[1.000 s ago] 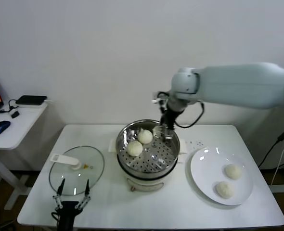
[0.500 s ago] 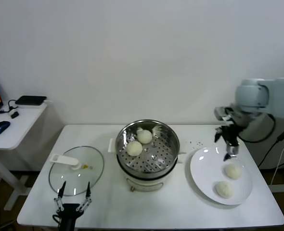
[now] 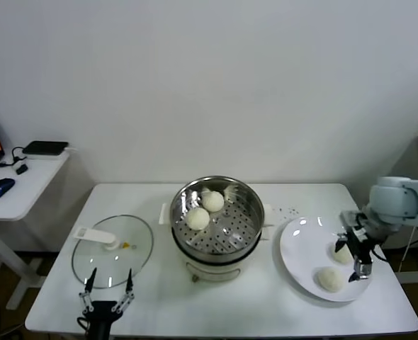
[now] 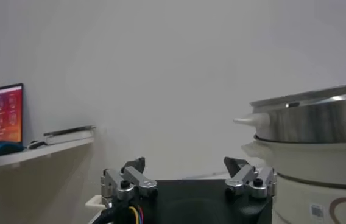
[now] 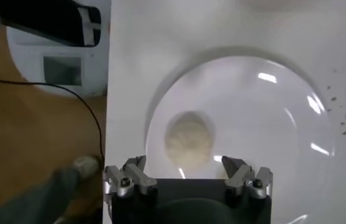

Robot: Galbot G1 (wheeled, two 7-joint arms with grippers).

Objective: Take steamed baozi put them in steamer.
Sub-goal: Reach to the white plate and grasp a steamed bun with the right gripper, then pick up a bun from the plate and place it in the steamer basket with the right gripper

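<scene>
1. Right gripper (image 3: 359, 261): jaws spread wide and empty, poised over the white plate (image 3: 301, 244) at the table's right side, above the two steamed baozi that lie there. In the right wrist view the gripper (image 5: 187, 177) hangs directly over one bun (image 5: 189, 140) on the plate (image 5: 270, 122), with its fingers (image 5: 130, 176) apart on either side and nothing between them.
2. Left gripper (image 3: 108, 294): at the near left edge of the table (image 3: 159, 297), jaws parted and empty, just short of the glass lid (image 3: 113, 249). The left wrist view shows the same gripper (image 4: 188, 179) with both fingers separated.
3. Baozi on the plate: one nearer (image 3: 329, 278), one farther (image 3: 342, 253), close together but apart.
4. Steamer (image 3: 248, 219): centre of the table, on its cream pot base, between lid and plate.
5. Baozi in the steamer: two buns on the perforated floor, one toward the left (image 3: 198, 217) and one behind it (image 3: 213, 201), near the far-left wall.
</scene>
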